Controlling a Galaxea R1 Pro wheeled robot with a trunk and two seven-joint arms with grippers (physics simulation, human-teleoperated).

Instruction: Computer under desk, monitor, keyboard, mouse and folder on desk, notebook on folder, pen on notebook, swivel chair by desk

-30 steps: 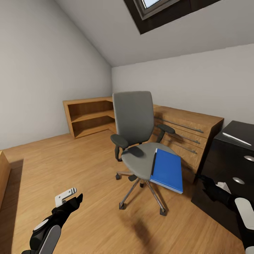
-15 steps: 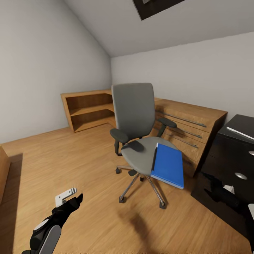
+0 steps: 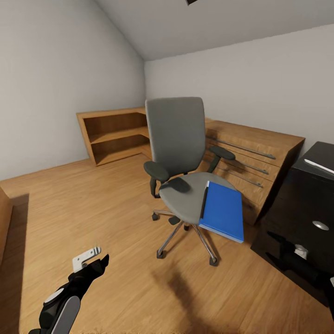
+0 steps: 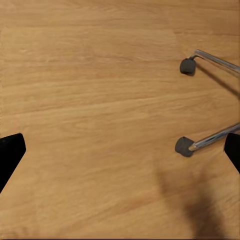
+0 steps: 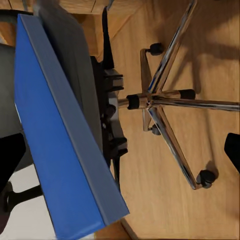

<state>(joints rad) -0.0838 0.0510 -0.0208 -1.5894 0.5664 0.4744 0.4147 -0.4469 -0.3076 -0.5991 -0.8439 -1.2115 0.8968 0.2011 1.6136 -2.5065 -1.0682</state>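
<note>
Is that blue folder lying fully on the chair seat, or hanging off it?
Hanging off. The folder lies flat on the swivel chair, its outer edge and corner jutting past the seat over the floor.

I see matt grey cloth on the chair (image 3: 178, 153), shiny metal legs, a smooth blue folder (image 3: 223, 211), wood-grain floor (image 3: 93, 199).

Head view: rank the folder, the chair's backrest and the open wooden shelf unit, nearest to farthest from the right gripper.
1. The folder, on the near side of the seat, closest to the right gripper.
2. The swivel chair's backrest, behind the seat.
3. The open wooden shelf unit, by the far wall's corner.
</note>
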